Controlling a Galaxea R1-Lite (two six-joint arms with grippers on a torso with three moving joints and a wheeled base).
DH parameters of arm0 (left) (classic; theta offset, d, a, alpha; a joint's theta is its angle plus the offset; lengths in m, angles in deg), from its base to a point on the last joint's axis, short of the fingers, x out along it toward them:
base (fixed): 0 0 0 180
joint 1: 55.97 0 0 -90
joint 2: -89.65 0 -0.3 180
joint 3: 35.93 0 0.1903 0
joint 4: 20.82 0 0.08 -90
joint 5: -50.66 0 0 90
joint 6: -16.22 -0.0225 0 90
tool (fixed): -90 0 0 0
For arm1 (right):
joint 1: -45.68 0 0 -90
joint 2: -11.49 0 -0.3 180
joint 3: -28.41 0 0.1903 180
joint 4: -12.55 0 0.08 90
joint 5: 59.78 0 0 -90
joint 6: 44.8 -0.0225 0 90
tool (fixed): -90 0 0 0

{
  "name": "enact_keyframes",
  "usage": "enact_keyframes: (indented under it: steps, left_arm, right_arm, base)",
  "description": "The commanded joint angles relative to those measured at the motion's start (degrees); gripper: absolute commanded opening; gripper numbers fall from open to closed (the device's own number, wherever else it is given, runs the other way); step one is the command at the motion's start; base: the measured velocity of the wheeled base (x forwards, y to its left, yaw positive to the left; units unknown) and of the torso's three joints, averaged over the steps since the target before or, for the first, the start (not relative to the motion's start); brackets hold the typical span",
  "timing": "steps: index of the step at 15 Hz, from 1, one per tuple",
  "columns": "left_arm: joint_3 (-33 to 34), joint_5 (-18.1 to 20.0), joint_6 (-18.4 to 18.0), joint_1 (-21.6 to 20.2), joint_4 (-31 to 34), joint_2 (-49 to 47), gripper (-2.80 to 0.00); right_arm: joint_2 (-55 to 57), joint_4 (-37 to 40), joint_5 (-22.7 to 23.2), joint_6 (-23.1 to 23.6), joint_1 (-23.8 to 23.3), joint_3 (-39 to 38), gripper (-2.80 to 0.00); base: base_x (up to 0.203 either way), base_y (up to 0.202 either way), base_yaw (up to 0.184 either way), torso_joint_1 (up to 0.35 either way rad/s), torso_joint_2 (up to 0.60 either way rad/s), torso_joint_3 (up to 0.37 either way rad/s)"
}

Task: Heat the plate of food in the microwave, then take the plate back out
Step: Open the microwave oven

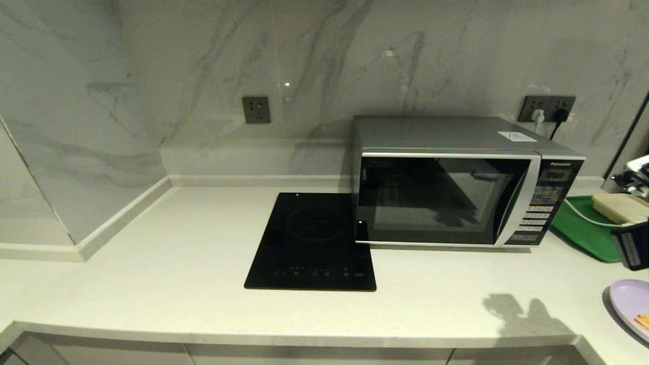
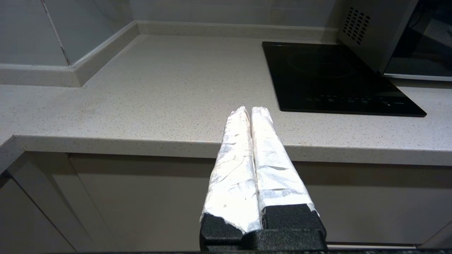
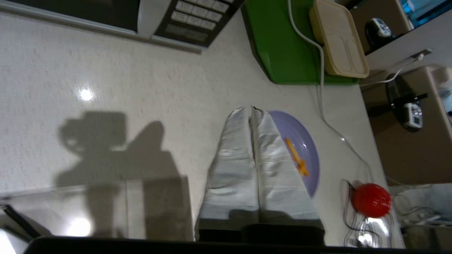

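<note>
On the pale speckled tabletop [image 1: 177, 284], against a marble-patterned wall, stood the microwave [image 1: 456, 182]: silver casing, dark glass door shut, black button panel on its right side. Just beside it, to the robot's left, lay a flat black induction cooktop [image 1: 312, 243], its right edge meeting the microwave's lower front corner in the head view.

To the microwave's right lay a green tray [image 3: 282, 46] carrying a cream rectangular box [image 3: 337, 38], with a white cable [image 3: 319, 70] trailing across the tray and over the tabletop.

The plate of food [image 3: 300, 148], round and pale lavender, bearing a few orange sticks, rested on the tabletop near its front right edge, well apart from the microwave and in front of the tray. A red ball-like object [image 3: 370, 199] sat near the plate.

Right gripper [image 3: 251, 109]: white-wrapped fingers pressed together, holding nothing, hovering above the plate's near rim.

Left gripper [image 2: 250, 110]: fingers likewise closed together and empty, held before the tabletop's front edge, left of the cooktop.
</note>
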Motion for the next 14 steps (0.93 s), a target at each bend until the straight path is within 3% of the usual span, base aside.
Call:
enact_keyframes:
  steps: [1, 3, 6, 8, 11, 14]
  left_arm:
    - [0.0, 0.0, 0.0, 0.0, 0.0, 0.0, -2.80]
    - [0.0, 0.0, 0.0, 0.0, 0.0, 0.0, -2.80]
    - [0.0, 0.0, 0.0, 0.0, 0.0, 0.0, -2.80]
    - [0.0, 0.0, 0.0, 0.0, 0.0, 0.0, -2.80]
    - [0.0, 0.0, 0.0, 0.0, 0.0, 0.0, -2.80]
    - [0.0, 0.0, 0.0, 0.0, 0.0, 0.0, -2.80]
  right_arm:
    - [12.3, -12.0, -0.1, -0.1, 0.4, 0.2, 0.00]
    - [17.3, -18.5, -0.1, -0.9, 0.5, 3.3, 0.00]
    - [21.5, -16.8, -4.3, -6.1, 2.2, 14.4, 0.00]
    - [19.6, -7.8, -7.9, -16.0, 7.5, 16.1, 0.00]
    - [17.2, 3.4, -20.9, -31.1, 15.8, 16.3, 0.00]
    - [15.6, 13.2, -29.0, -43.6, 21.1, 16.4, 0.00]
  base:
    - [0.000, 0.000, 0.000, 0.000, 0.00, 0.000]
    - [0.000, 0.000, 0.000, 0.000, 0.00, 0.000]
    - [0.000, 0.000, 0.000, 0.000, 0.00, 0.000]
    - [0.000, 0.000, 0.000, 0.000, 0.00, 0.000]
    - [0.000, 0.000, 0.000, 0.000, 0.00, 0.000]
    - [0.000, 0.000, 0.000, 0.000, 0.00, 0.000]
